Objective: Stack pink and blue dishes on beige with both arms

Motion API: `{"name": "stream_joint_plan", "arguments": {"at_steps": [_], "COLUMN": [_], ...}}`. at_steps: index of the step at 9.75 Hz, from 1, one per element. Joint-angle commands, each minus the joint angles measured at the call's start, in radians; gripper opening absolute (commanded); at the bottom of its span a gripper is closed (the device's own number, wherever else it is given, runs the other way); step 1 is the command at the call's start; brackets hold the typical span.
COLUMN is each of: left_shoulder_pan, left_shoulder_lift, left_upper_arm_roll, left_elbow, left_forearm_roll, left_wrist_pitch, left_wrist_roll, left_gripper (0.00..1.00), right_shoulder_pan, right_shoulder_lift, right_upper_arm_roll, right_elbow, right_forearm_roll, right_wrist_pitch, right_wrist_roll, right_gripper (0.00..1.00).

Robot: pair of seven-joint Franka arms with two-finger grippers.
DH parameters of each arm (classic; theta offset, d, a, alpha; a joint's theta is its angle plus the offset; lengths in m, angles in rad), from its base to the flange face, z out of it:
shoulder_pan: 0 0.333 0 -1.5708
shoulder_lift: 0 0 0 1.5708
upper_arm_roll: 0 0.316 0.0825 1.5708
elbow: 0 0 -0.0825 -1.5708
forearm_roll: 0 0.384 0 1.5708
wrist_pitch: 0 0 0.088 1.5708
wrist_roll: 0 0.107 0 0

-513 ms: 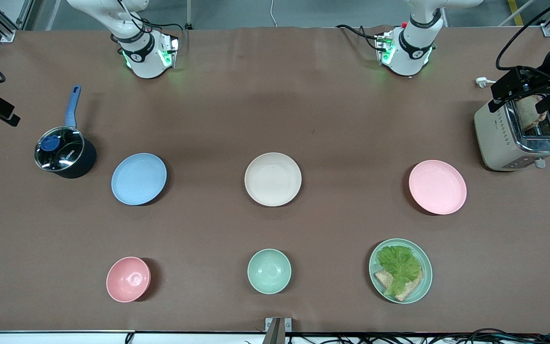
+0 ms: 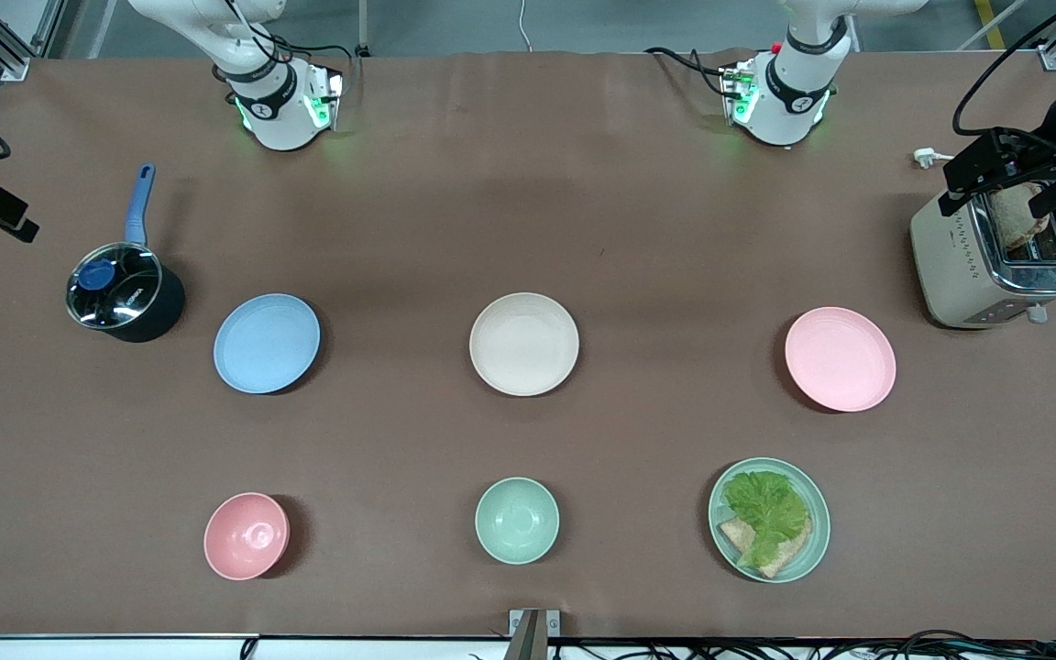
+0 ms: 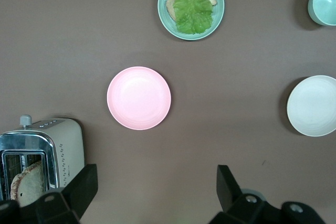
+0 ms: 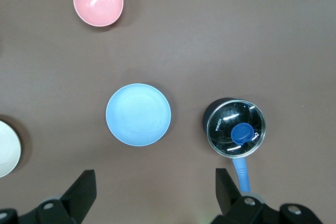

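Almost nothing differs from half a second ago. At the left arm's end of the counter, the left gripper [image 2: 1005, 170], over the toaster [image 2: 991, 261], sits where it did in the front view. Its fingers [image 3: 84, 182] are spread wide apart, with nothing between them. The plates, bowls and saucepan lie exactly where they were.

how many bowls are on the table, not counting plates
2. The pink bowl sits nearer the front camera than the blue plate; the mint-green bowl sits nearer than the beige plate. None looks hidden.
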Motion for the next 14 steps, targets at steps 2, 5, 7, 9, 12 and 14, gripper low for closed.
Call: {"name": "stream_joint_plan", "arguments": {"at_steps": [2,5,7,9,12,14], "left_shoulder_pan": [0.002,0.017,0.023,0.028,0.030,0.059], "left_shoulder_lift": [0.072,0.138,0.267,0.416,0.603,0.659], "left_upper_arm_roll": [0.136,0.235,0.261,0.260,0.260,0.261], "left_elbow": [-0.051,-0.279,-0.364,-0.355,-0.312,-0.304], "left_forearm_roll": [-0.067,-0.159,-0.227,-0.239,-0.403,-0.451], "left_wrist_pitch": [0.061,0.322,0.517,0.625,0.696,0.708], "left_wrist_roll": [0.101,0.391,0.603,0.683,0.862,0.936], "left_gripper": [0.99,1.00,1.00,0.98,0.87,0.70], "right_shoulder_pan": [0.032,0.000,-0.002,-0.005,0.001,0.005], "right_shoulder_lift": [0.045,0.056,0.112,0.213,0.335,0.369], "right_upper_arm_roll": [-0.001,-0.082,-0.136,-0.143,-0.140,-0.142], "right_elbow": [-0.052,-0.351,-0.513,-0.635,-0.701,-0.718], "right_forearm_roll": [0.076,0.184,0.256,0.322,0.390,0.514], "right_wrist_pitch": [0.035,0.315,0.525,0.735,0.877,0.897], "right_wrist_roll": [-0.028,-0.285,-0.438,-0.530,-0.565,-0.683], "right_gripper": [1.00,1.00,1.00,1.00,0.97,0.87]}}
